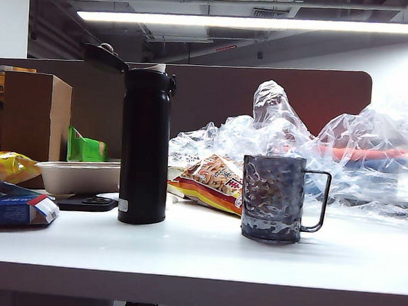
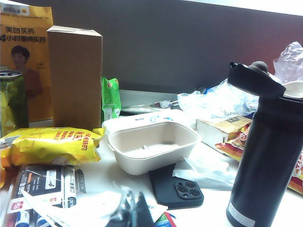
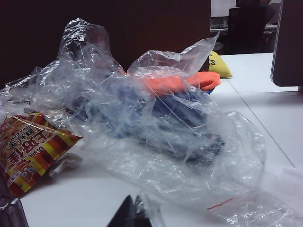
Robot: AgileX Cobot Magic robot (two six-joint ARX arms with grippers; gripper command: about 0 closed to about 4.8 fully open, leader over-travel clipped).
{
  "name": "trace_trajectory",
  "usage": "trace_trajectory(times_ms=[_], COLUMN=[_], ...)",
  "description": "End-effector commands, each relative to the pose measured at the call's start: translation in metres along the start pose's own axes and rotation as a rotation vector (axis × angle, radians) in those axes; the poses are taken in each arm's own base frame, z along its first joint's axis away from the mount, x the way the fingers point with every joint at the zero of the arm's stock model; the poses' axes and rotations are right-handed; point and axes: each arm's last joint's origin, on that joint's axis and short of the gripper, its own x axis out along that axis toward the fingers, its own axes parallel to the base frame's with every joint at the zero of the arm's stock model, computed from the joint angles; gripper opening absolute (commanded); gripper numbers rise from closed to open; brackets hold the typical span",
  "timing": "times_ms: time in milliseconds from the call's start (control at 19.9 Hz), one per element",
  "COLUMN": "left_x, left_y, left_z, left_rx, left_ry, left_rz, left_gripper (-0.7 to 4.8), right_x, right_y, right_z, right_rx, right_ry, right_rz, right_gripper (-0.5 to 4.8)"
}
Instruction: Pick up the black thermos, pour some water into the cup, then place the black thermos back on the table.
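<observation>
Both hands, left hand point(image 2: 135, 213) and right hand point(image 3: 130, 215), sit closed, empty, touching nothing.

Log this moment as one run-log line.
stage: not started | tall matte black thermos: upright on white table, lid flipped open | dimpled grey metal cup: upright beside it | left gripper: shut, empty | right gripper: shut, empty

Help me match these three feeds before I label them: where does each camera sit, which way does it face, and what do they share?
Exterior view: low at the table's front edge, facing the black thermos and the cup; no arm shows.
Left wrist view: low over the left clutter, facing the beige tray, a phone and the thermos; the shut left pincer's tips show.
Right wrist view: low on the right, facing crumpled clear plastic; the shut right pincer's tips show.
Shared: thermos and tray in exterior and left wrist; the plastic and a snack bag in exterior and right wrist.
</observation>
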Motion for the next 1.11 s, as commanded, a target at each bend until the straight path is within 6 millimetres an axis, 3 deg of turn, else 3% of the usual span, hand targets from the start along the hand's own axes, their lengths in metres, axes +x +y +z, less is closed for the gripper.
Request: trace_trajectory(times_ms=[50, 302, 352, 403, 453, 503, 704, 855, 956, 1107], left_x=[0.000, 0.000, 0.000, 0.000, 0.000, 0.000, -0.003, -0.008, -0.011, -0.013], left_y=[0.000, 0.000, 0.000, -0.001, -0.001, -0.001, -0.006, -0.010, -0.012, -0.014], left_z=[0.002, 0.001, 0.001, 0.002, 0.003, 0.005, 0.023, 0.046, 0.062, 0.082], left_rx=[-0.001, -0.003, -0.003, -0.007, -0.042, -0.071, -0.178, -0.170, -0.158, -0.144], left_ry=[-0.010, -0.002, -0.004, -0.006, -0.016, -0.026, -0.059, -0.114, -0.157, -0.205], left_rz=[-0.007, -0.007, -0.009, -0.016, -0.019, -0.020, -0.138, -0.201, -0.209, -0.215], left_gripper=[-0.05, -0.05, 0.42, 1.70, 4.79, 4.79, 4.79, 4.79, 4.79, 4.79], right_x=[0.000, 0.000, 0.000, 0.000, -0.001, -0.002, -0.015, -0.030, -0.035, -0.035], right_y=[0.000, 0.000, 0.000, 0.000, 0.001, 0.001, 0.007, 0.015, 0.017, 0.018], right_z=[0.000, -0.002, -0.002, 0.000, 0.006, 0.010, 0.046, 0.090, 0.108, 0.120], right_rx=[0.002, 0.006, 0.029, 0.089, 0.174, 0.195, 0.085, -0.003, -0.033, -0.052], right_ry=[-0.012, 0.015, 0.015, 0.010, -0.004, -0.005, 0.061, -0.069, -0.109, -0.112], right_rz=[0.002, 0.001, 0.004, 0.001, -0.001, 0.000, 0.041, 0.127, 0.130, 0.153], right_gripper=[-0.05, -0.05, 0.19, 0.82, 3.17, 4.67, 4.79, 4.79, 4.79, 4.79])
